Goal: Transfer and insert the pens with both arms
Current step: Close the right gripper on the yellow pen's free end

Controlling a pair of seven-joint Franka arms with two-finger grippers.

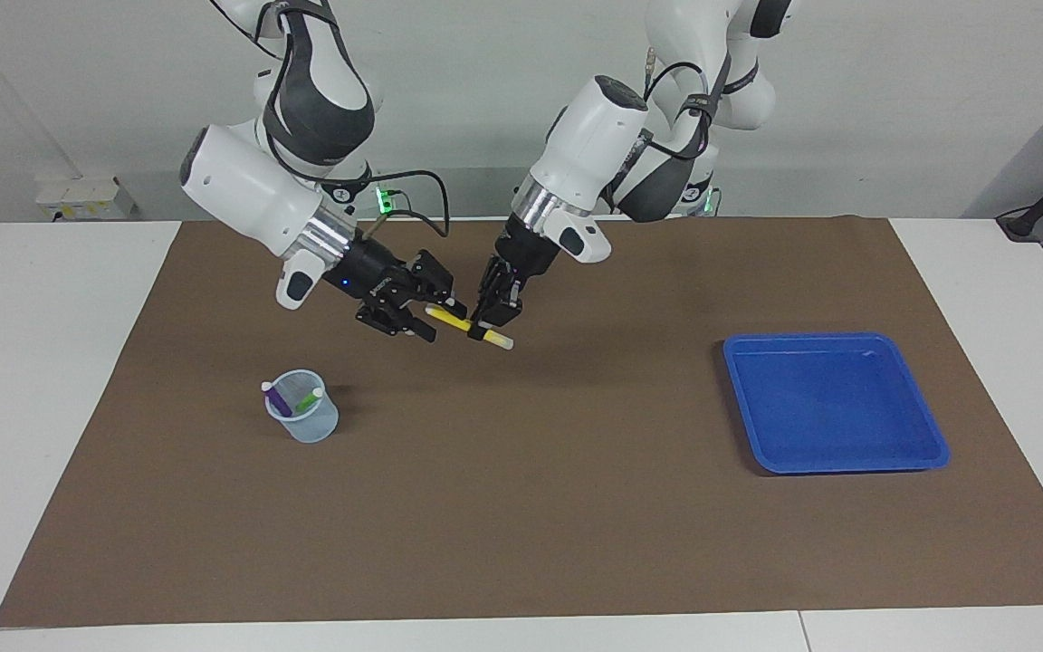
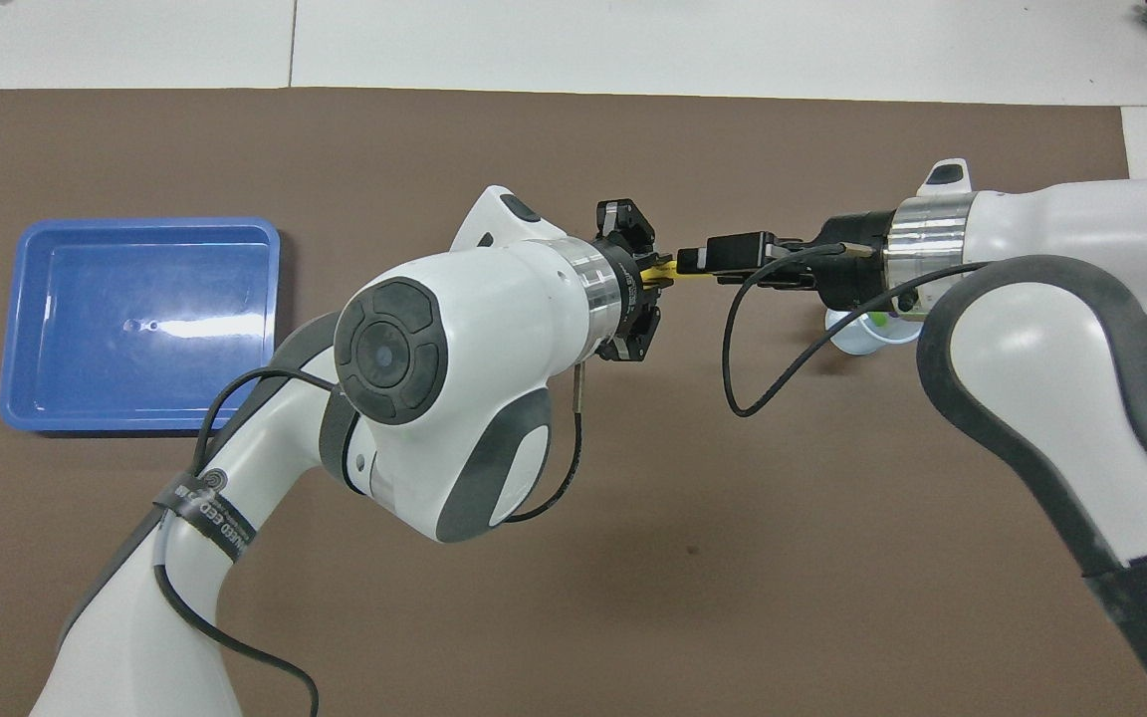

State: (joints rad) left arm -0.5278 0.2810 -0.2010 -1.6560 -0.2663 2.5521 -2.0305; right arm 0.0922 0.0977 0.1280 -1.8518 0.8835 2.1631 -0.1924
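Facing view:
- The left gripper point(image 1: 491, 319) hangs over the brown mat point(image 1: 521, 507), tilted down, with its fingertips clamped on the yellow pen point(image 1: 470, 327).
- The yellow pen lies slanted in the air, its pale end point(image 1: 505, 342) pointing toward the blue tray point(image 1: 929, 448). Its middle is hidden by the left gripper's fingers.
- The right gripper point(image 1: 426, 312) sits around the other end of the yellow pen. Whether its fingers press on the pen or merely flank it cannot be told; the pen tip shows among the dark links.
- The clear cup point(image 1: 306, 426) stands on the mat toward the right arm's end of the table, farther from the robots than both grippers.
- The purple pen point(image 1: 277, 397) and the green pen point(image 1: 309, 399) stand slanted in the cup, pale ends up. Their lower ends blur through the cup wall.
- The blue tray rests on the mat toward the left arm's end.

Overhead view:
- The left gripper is in sight, its dark fingers closed on the yellow pen.
- Only a short piece of the yellow pen point(image 2: 661, 273) shows between the two grippers.
- The right arm point(image 2: 1032, 299) hides most of the cup point(image 2: 857, 339); only part of the rim shows, with a trace of green inside.
- The blue tray point(image 2: 26, 329) is in sight except for its lower right corner, which the left arm covers.
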